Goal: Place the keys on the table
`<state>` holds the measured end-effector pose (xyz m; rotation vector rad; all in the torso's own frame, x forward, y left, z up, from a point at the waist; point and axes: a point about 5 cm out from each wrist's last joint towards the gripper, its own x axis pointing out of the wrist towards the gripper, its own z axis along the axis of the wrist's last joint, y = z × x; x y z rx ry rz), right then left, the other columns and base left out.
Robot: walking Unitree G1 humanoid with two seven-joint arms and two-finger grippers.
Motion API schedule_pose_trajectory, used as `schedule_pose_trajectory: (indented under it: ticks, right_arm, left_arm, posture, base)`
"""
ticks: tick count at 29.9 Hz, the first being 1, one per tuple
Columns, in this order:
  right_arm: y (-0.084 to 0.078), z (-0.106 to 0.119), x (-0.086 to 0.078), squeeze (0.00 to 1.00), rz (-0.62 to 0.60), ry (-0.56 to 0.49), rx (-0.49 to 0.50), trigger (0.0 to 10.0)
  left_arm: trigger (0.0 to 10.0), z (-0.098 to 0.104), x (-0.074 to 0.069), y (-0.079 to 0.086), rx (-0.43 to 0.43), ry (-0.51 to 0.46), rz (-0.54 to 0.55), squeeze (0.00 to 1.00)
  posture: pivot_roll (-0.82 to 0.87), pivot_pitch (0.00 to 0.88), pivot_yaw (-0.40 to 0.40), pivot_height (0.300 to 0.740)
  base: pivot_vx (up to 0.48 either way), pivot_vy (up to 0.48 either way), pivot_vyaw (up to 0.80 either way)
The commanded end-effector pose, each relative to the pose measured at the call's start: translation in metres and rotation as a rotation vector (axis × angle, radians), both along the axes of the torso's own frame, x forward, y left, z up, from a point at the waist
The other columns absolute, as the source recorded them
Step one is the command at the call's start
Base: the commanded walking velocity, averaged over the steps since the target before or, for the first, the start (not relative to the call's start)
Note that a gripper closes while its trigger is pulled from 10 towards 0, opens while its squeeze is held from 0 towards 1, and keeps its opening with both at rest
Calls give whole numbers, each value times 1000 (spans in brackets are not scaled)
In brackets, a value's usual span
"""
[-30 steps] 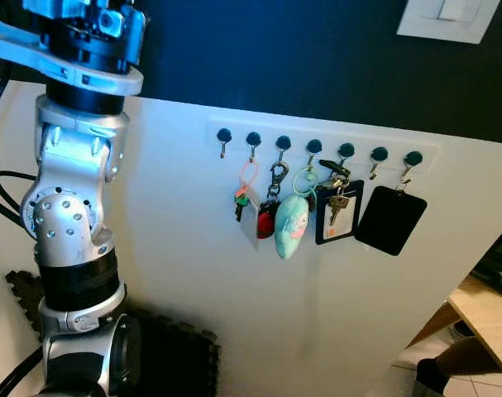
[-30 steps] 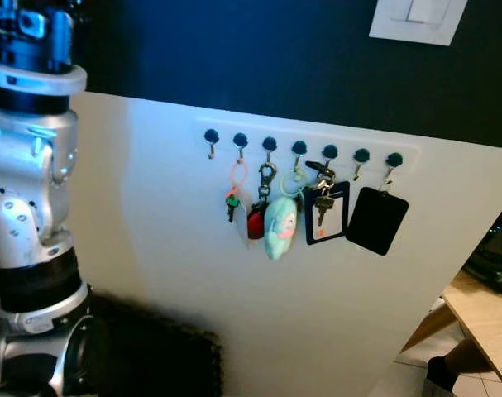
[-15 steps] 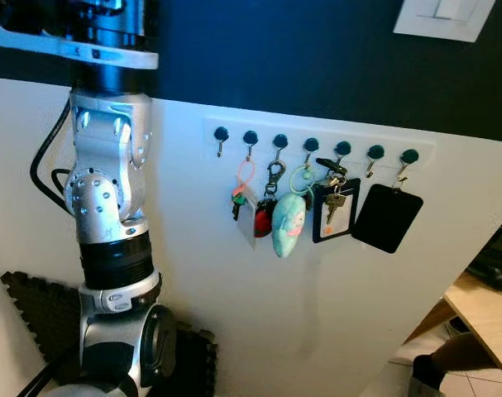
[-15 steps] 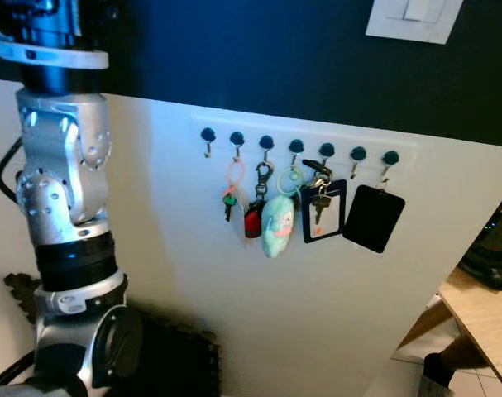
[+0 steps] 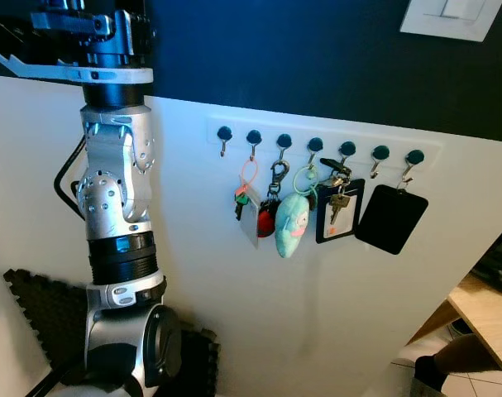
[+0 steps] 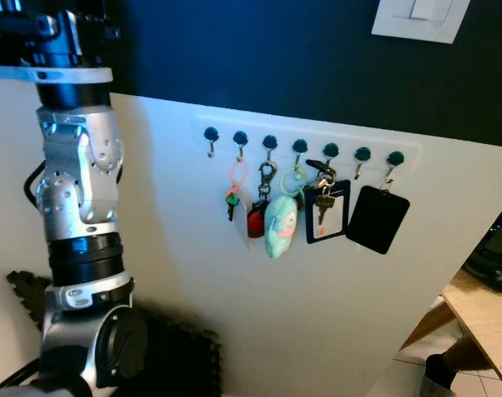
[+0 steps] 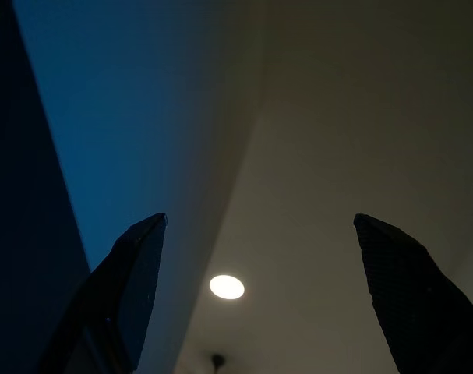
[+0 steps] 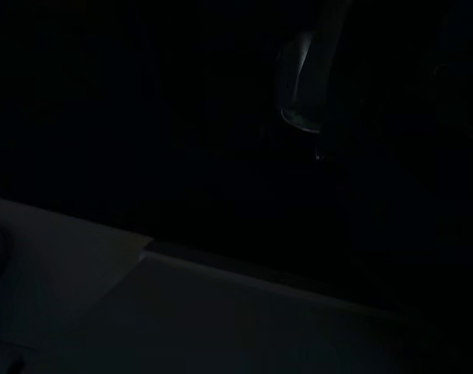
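You had swung your left arm [image 5: 114,207] upright beside the rack [image 5: 317,149], its hand [image 7: 255,288] spread and aimed at the ceiling. The keys [image 5: 339,198] hung untouched on their hook, the counter [image 5: 486,318] off right. The right hand's state I cannot tell.

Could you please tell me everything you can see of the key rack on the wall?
The key rack is a white strip fixed to the white wall, just below the dark upper band. It carries seven dark round knobs with small metal hooks. The leftmost hook is bare. From the others, except the sixth from the left, which is bare too, hang keys on an orange loop, a red fob, a pale blue plush charm, a framed card holder with keys, and a black card holder.
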<state>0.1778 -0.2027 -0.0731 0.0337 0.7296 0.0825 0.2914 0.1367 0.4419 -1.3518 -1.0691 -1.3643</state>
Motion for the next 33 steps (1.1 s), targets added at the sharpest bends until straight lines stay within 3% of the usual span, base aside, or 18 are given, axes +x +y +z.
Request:
schedule_pose_trajectory:
  ticks: [1,4,8,10,11,13,14,17,18,19,20,21,22,27,30,33]
  right_arm:
    - [-3,-4,-9,0,-6,37,-12,10000]
    - [-3,-5,-10,0,-7,43,-13,10000]
    - [-2,-6,-11,0,-10,49,-10,10000]
    - [-2,-6,-11,0,-10,49,-10,10000]
    - [-1,-7,-13,0,-8,57,-10,10000]
    - [-1,-7,-13,0,-8,57,-10,10000]
    - [0,-8,-14,0,-17,58,-9,10000]
    - [0,-8,-14,0,-21,58,-8,10000]
    - [1,-8,-14,0,-28,57,-7,10000]
    - [1,-9,-15,0,-36,55,-4,10000]
    - [1,-9,-15,0,-36,55,-4,10000]
    - [0,-8,-14,0,-44,43,-2,10000]
    - [-1,-7,-14,0,-45,36,-2,10000]
    - [-2,-6,-15,0,-44,18,1,10000]
    - [0,-5,-15,0,-37,3,3,10000]
    - [2,-5,-14,0,-30,-8,5,10000]
  left_arm:
    - [10000,-6,6,-3,20,2,9,0]
    - [10000,-8,10,4,-33,-11,-33,0]
    - [10000,-22,25,7,-16,15,-15,0]
    - [10000,-22,25,7,-16,15,-15,0]
    - [10000,-38,41,11,27,63,71,0]
    - [10000,-38,41,11,27,63,71,0]
    - [10000,-73,68,21,160,183,254,0]
    - [10000,-86,75,25,222,223,316,0]
    - [10000,-99,77,29,290,236,367,0]
    - [10000,-85,51,29,355,190,410,0]
    - [10000,-85,51,29,355,190,410,0]
    - [10000,-83,4,22,482,150,462,0]
    - [10000,-89,-6,20,511,152,465,0]
    - [10000,-107,-8,26,488,196,448,0]
    - [10000,-111,-16,34,424,132,404,0]
    - [10000,-114,-24,36,444,77,353,0]
  posture:
    - [57,111,-60,740]
    - [54,112,-57,740]
    - [63,108,-60,740]
    - [63,108,-60,740]
    - [61,102,-60,740]
    - [61,102,-60,740]
    - [54,94,-39,740]
    - [53,92,-34,740]
    - [53,90,-28,740]
    - [52,86,-21,740]
    - [52,86,-21,740]
    - [53,82,-15,740]
    - [53,82,-15,740]
    - [59,78,-16,740]
    - [62,83,-23,740]
    - [67,86,-24,740]
  base:
    - [0,0,0]
    - [0,0,0]
    - [0,0,0]
    - [0,0,0]
    - [0,0,0]
    - [0,0,0]
    - [0,0,0]
    - [0,0,0]
    - [0,0,0]
    - [0,0,0]
    - [0,0,0]
    - [0,0,0]
    - [0,0,0]
    - [0,0,0]
    - [0,0,0]
    - [0,0,0]
